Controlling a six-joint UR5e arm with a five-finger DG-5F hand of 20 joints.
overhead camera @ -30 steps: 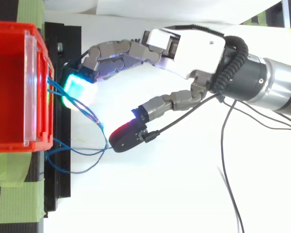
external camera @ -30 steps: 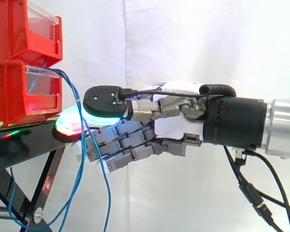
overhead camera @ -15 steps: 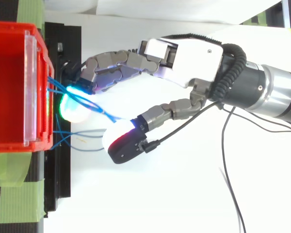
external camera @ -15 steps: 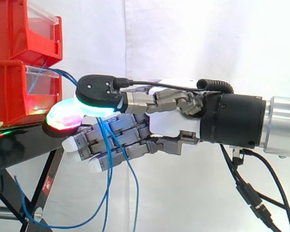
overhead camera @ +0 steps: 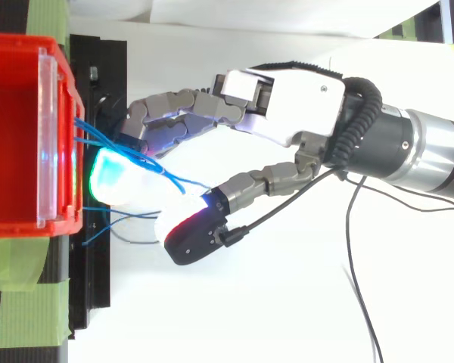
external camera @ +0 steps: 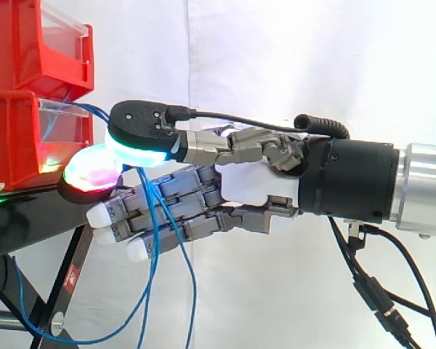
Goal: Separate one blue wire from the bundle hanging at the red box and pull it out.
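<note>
Our hand (external camera: pixel 256 190) is open, with blue wires (overhead camera: pixel 183 180) between thumb and glowing fingertip. We see it just beside the red box (external camera: pixel 18 142) on the black stand (external camera: pixel 29 218).

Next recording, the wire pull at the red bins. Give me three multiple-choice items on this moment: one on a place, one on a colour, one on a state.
1. In the side view, where is the hand?
A. Left of the bins
B. Right of the lower red bin, at its front
C. Above both bins

2. What colour are the wires that come out of that bin?
A. Yellow
B. White
C. Blue

3. What state are the wires in?
A. Hanging between the hand's open thumb and a finger
B. Lying loose, free of the bin
C. Untouched, with the hand far off

Key:
1 B: the glowing fingertips reach just to the bin's front edge.
2 C: both views show blue strands.
3 A: the strands run from the bin in under the thumb pad, then hang down across the fingers.
</note>
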